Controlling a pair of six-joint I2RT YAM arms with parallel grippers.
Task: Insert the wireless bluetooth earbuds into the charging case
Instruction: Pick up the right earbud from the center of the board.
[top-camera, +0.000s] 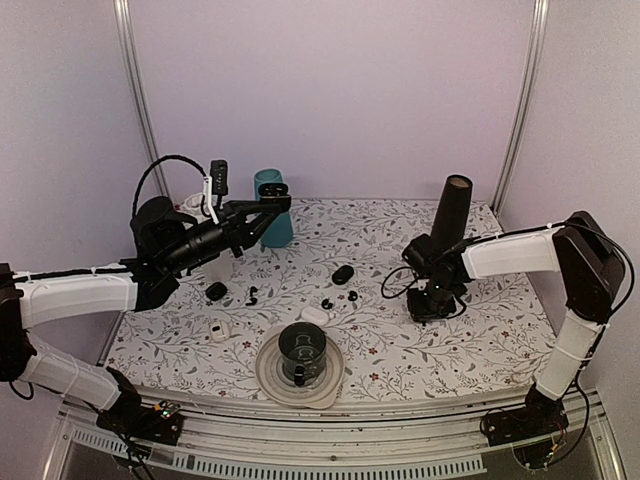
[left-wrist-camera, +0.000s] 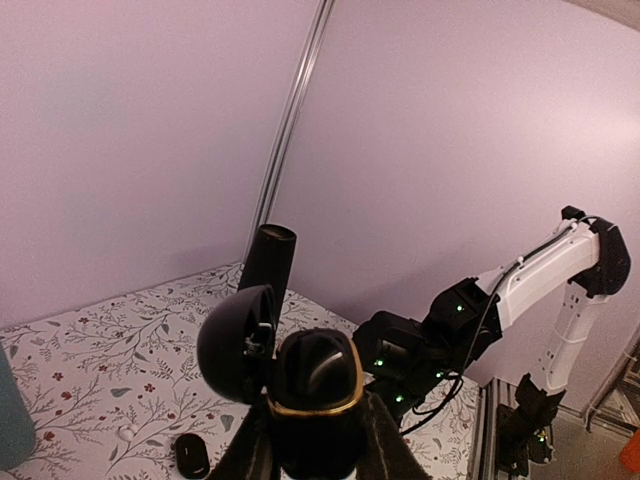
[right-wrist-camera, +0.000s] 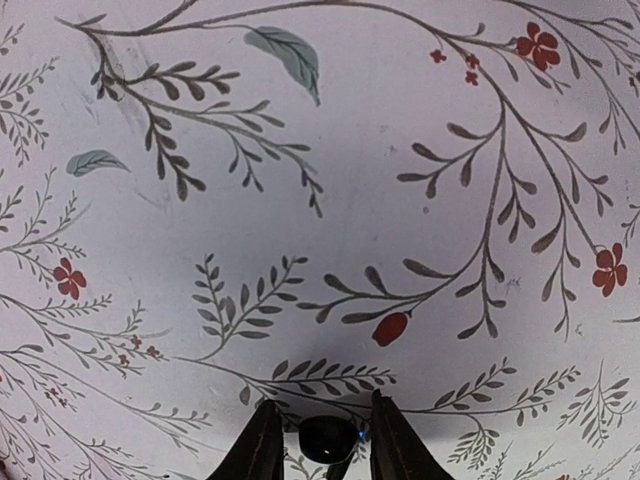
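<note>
Currently your 2 arms have split the work.

Your left gripper (left-wrist-camera: 318, 448) is clamped on the lower half of the charging case (left-wrist-camera: 315, 375), which is black with a gold rim. It holds the case well above the table (top-camera: 400, 350), on the far left. The lid is open and the case is tipped toward the right arm, which reads as presenting the cavity so an earbud can come in from that side. In the overhead view the case hangs in front of the teal cup (top-camera: 272, 228), apparently not touching it.

Your right gripper (right-wrist-camera: 322, 415) points straight down at the floral cloth on the right, near the tall black tube (top-camera: 450, 212). 1 glossy black earbud (right-wrist-camera: 328, 438) sits between the fingertips, right at the cloth. Slim gaps seem to flank it, so you cannot tell whether the jaws pinch it or only bracket it. A straight-down approach suits something this small and slick.

Other small black pieces (top-camera: 328, 302) lie loose mid-table, just beyond the plate (top-camera: 268, 372) carrying a dark cup. They are too small to name.

Judgement: this is the pick-up stage. Whether the case wells are empty does not show. Case and earbud are well apart, so expect a lift and a long carry left.
</note>
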